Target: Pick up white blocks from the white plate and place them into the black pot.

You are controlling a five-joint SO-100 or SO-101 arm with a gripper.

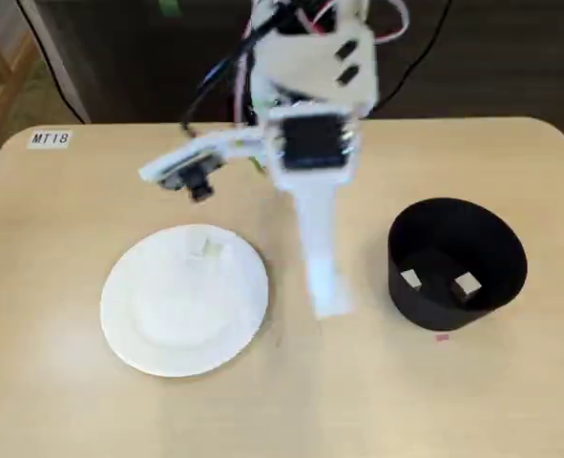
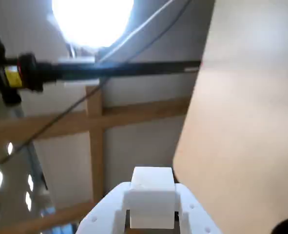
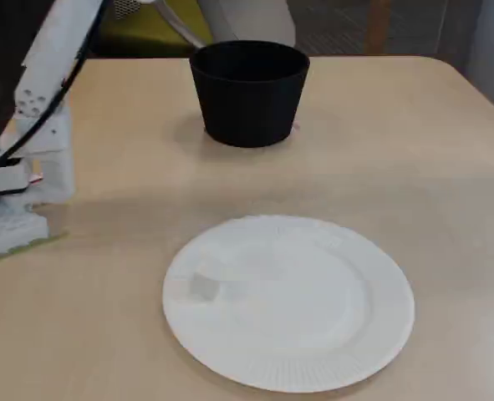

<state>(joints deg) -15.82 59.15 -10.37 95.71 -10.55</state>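
Observation:
The white plate (image 1: 157, 334) (image 3: 313, 334) lies on the table with two white blocks (image 1: 208, 248) (image 3: 203, 286) on it near the rim. The black pot (image 1: 491, 239) (image 3: 248, 100) stands apart from the plate, and the fixed view from above shows two white blocks (image 1: 410, 279) (image 1: 467, 284) on its floor. My gripper (image 1: 331, 303) (image 2: 151, 207) is raised over the bare table between plate and pot. In the wrist view its jaws look shut on another white block (image 2: 151, 192). The other fixed view shows only the arm's lower part.
The arm's base (image 3: 12, 225) stands at the table's edge, on the left in the low fixed view. A wrist camera on a bracket (image 1: 198, 181) sticks out over the table behind the plate. A label "MT18" (image 1: 50, 138) marks one corner.

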